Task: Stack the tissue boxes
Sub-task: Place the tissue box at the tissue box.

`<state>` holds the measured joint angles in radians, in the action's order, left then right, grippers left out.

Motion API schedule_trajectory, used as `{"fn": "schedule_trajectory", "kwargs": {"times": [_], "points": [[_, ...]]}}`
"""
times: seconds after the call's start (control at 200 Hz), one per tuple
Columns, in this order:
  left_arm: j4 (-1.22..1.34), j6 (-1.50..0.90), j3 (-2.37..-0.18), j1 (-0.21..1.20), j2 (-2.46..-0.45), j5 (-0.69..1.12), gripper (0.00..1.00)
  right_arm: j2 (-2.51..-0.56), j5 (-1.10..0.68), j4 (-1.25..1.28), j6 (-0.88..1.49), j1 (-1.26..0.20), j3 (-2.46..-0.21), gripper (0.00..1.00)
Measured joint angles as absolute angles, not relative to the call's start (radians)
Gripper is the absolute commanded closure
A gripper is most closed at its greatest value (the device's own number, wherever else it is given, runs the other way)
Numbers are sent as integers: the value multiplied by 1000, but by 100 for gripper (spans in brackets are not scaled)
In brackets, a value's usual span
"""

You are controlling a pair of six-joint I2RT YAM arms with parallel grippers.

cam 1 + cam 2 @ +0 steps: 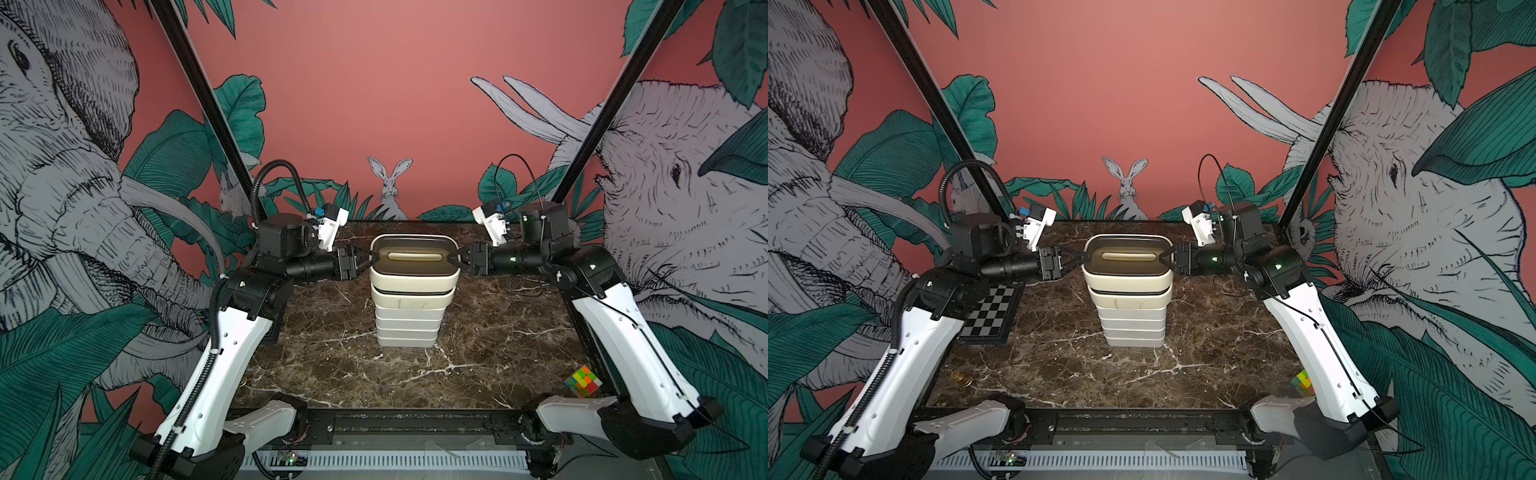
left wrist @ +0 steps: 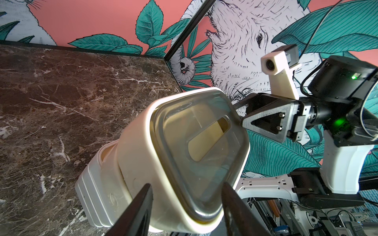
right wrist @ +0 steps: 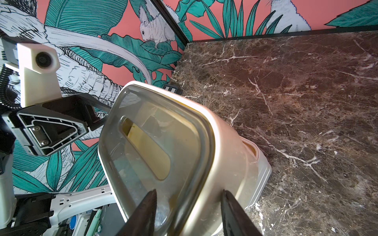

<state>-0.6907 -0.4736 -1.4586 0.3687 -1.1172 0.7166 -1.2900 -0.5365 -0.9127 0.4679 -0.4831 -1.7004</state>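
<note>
"Standing at the centre of the table (image 1: 498,332), is the stack of tissue boxes (image 1: 407,328) carrying the dark-lidded top box (image 1: 415,275)?"

"Affirmative. The left gripper (image 1: 371,258) and the right gripper (image 1: 456,258) are clamping its opposite ends, fingers (image 2: 141,206) pinching the rim."

Hidden parts
The left arm (image 1: 909,345) covered part of the checkerboard (image 1: 992,309); the right arm (image 1: 1320,347) hid half the cube (image 1: 1302,380); lids of the lower boxes (image 1: 1133,328) lay unseen.

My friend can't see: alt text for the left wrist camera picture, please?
The top tissue box, white with a grey lid, tops a stack on the marble table, gripped at its ends by the left gripper and the right gripper.
</note>
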Motion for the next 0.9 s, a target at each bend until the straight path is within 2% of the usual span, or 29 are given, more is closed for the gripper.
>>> {"fn": "schedule_trajectory", "kwargs": {"times": [0.24,0.44,0.615,0.75,0.9], "points": [[-690,-474,-1459,369,-1117,717,44,-1290,-536,-913,467,-483,-1700,49],[-719,-458,-1478,369,-1118,679,45,-1290,-503,-926,451,-483,-1713,40],[-739,-439,-1520,370,-1118,640,44,-1290,-467,-948,425,-483,-1766,37],[-766,-415,-1533,370,-1116,584,39,-1289,-440,-962,407,-474,-1782,30],[-822,-371,-1590,370,-1120,456,26,-1293,-416,-984,379,-429,-1827,19]]}}
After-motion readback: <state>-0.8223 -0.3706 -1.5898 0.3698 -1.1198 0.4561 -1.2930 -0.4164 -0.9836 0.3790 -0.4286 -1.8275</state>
